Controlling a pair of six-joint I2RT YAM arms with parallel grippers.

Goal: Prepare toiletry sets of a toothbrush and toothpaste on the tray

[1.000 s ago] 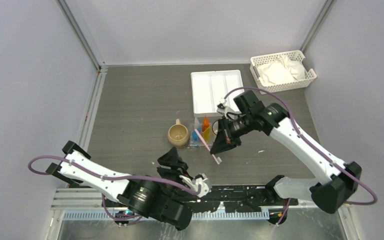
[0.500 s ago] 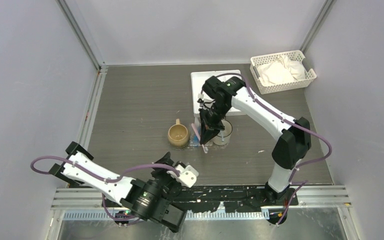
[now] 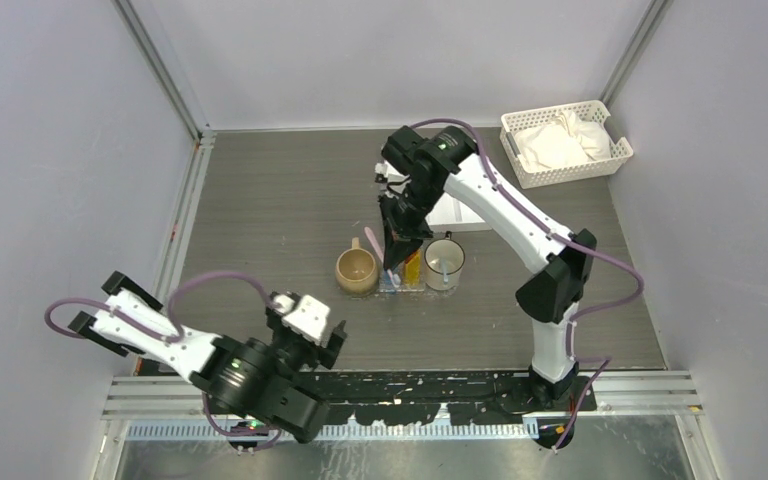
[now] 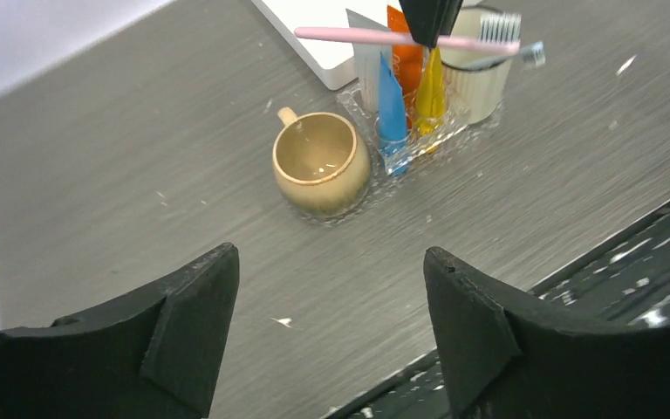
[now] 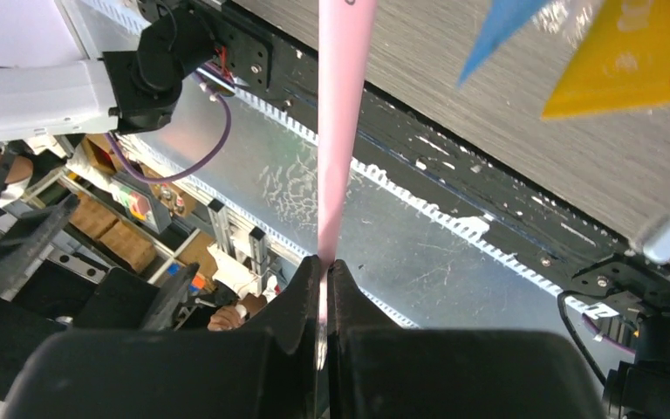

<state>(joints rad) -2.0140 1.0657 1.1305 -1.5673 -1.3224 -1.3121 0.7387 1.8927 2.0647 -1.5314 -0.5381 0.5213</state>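
Fingers [image 4: 188,327] of your left hand [image 4: 330,262] fill the bottom of the nearest view. They are black, spread wide apart, and have nothing between them. The hand hovers high over the near edge of the grey wood-grain counter [image 4: 140,175].

Past it, near the middle of the counter, lies the clear textured tray [image 4: 368,194]. A tan mug [image 4: 318,166] appears to sit on the tray's left end, handle pointing away from you, and you can see straight down to its glazed bottom. Just to the right of the mug, four tubes stand upright on the tray, close together with their flat crimped ends up. The blue toothpaste tube [image 4: 391,100] is nearest. The yellow toothpaste tube [image 4: 430,87] stands beside it, and the orange toothpaste tube [image 4: 406,57] and a pale one behind them. Right of the tubes stands a white ribbed cup [image 4: 481,87]. A pale toothbrush [image 4: 530,55] leans out of it.

Your right hand [image 5: 326,271] reaches down over the tubes, its fingers pressed together on a pink toothbrush [image 4: 375,36]. The brush is held level just above the tube tips, with its bristles left of the cup. You cannot tell whether it touches the tubes.

Behind the tray lies a white compartmented tray [image 4: 314,39], mostly hidden by the right arm. At the far right corner sits a white slotted basket [image 3: 580,172] holding crumpled white cloth [image 3: 555,145].
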